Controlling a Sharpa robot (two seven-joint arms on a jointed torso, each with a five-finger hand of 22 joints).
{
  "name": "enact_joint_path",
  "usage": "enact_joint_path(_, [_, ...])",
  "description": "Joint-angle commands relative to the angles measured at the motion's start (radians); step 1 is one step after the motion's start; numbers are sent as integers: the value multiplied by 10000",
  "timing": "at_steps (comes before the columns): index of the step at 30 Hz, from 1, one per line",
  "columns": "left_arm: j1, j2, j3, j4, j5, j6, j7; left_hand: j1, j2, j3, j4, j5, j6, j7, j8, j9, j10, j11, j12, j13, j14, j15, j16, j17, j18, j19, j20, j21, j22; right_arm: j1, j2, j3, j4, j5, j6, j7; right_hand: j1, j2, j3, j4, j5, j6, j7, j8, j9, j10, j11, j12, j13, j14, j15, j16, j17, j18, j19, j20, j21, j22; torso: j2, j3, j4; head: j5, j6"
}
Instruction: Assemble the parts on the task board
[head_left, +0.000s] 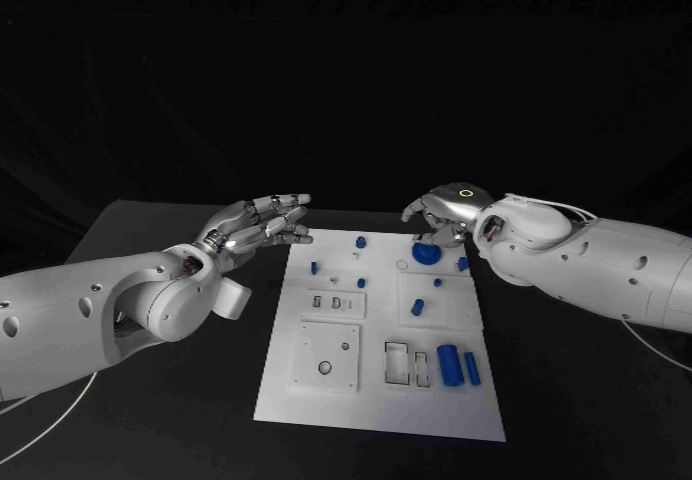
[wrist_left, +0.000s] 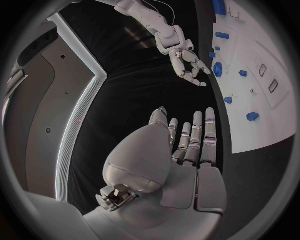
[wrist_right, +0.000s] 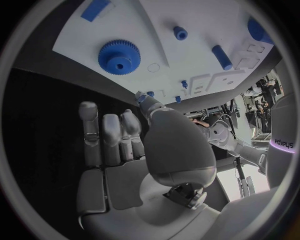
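Now, the white task board (head_left: 378, 395) is seen spread between the two hands, reaching back toward the robot from them. The left hand (head_left: 260, 228) is held open beside the board's far left corner, fingers apart, nothing gripped. The right hand (head_left: 447, 212) is poised over the far edge, fingers closing but still empty, with the blue gear (head_left: 424, 253) lying just beneath its fingertips, loose on the board. Nearer the robot, a blue cylinder (head_left: 449, 362) and a blue bar (head_left: 472, 368) are left lying flat, and small blue pegs (head_left: 417, 307) are scattered about. Little is judged assembled; most parts are left to be placed.
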Motion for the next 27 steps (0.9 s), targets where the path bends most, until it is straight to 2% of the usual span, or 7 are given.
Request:
enact_joint_path(1, [2,51,2,-8,-42,248,21,102,1,55,2,60,29,78,29,10,-17,-46,26,-9,3,45,-47,-14,62,-22,22,-46,-11,-6,-119,-6,67,11,78,-364,-328,101,-288,290,-76,365,79,97,59,2462,-157,2269,3103,2531,-143,1434,3340,-430,1834,-87,2039,1439,11,-11,13,-32,-47])
enact_joint_path(3, [1,80,2,-28,-42,272,10,113,10,67,0,76,51,83,42,12,-19,-52,24,-12,6,47,-46,-17,63,-24,23,-48,-11,-13,-180,-10,83,54,197,-415,-488,122,-457,433,-15,507,99,155,150,2462,-199,2269,3103,2531,-163,1434,3340,-664,2805,-343,3042,2086,4,-17,12,-39,-66])
enact_joint_path(4, [1,93,2,-36,-42,280,7,120,15,74,-2,86,52,86,43,12,-19,-56,23,-14,8,48,-45,-18,63,-24,24,-49,-12,-17,-200,-11,93,65,273,-442,-546,136,-517,481,93,585,88,204,225,2462,-156,2269,3103,2531,-128,1434,3340,-781,3252,-647,3473,2346,5,-20,14,-43,-69])
enact_joint_path(9, [0,148,1,-81,-42,311,6,137,22,88,-10,104,61,90,49,13,-19,-63,23,-16,12,49,-44,-20,64,-24,25,-51,-12,-39,-270,-18,157,97,920,-675,-573,124,-612,476,666,327,67,168,475,2462,-284,2269,3103,2531,-264,1434,3340,-945,3867,-915,4061,2705,-2,-29,34,-61,-74])
enact_joint_path(16, [0,146,1,-93,-42,344,-36,175,35,118,-22,134,110,112,77,18,-8,-81,26,-20,11,44,-46,-26,66,-26,25,-55,-13,-115,-175,-31,19,103,1871,-1080,-801,143,-702,560,1079,-369,306,16,821,2462,-169,2269,3103,2531,-223,1434,3340,-965,3928,-902,4117,2763,-5,-24,35,-72,-67])
enact_joint_path(23, [0,134,1,-87,-42,356,-85,176,35,118,-22,135,110,112,77,18,-8,-81,26,-21,11,44,-46,-27,66,-26,25,-56,-13,-178,-167,-34,-9,101,2084,-1153,-1241,122,-869,812,1179,-755,480,-12,1104,2462,-13,2269,3103,2531,-89,1434,3340,-983,3987,-787,4167,2806,0,-20,21,-23,-57])
enact_joint_path(27, [0,159,1,-104,-42,382,-102,183,34,122,-25,140,108,114,76,18,-6,-85,26,-21,9,42,-47,-28,66,-27,25,-57,-13,-200,-205,-34,-7,100,2195,-1192,-1344,130,-878,876,1412,-954,536,-21,1253,2462,43,2269,3103,2531,-38,1434,3340,-1001,4050,-732,4225,2842,5,-26,15,-49,30])
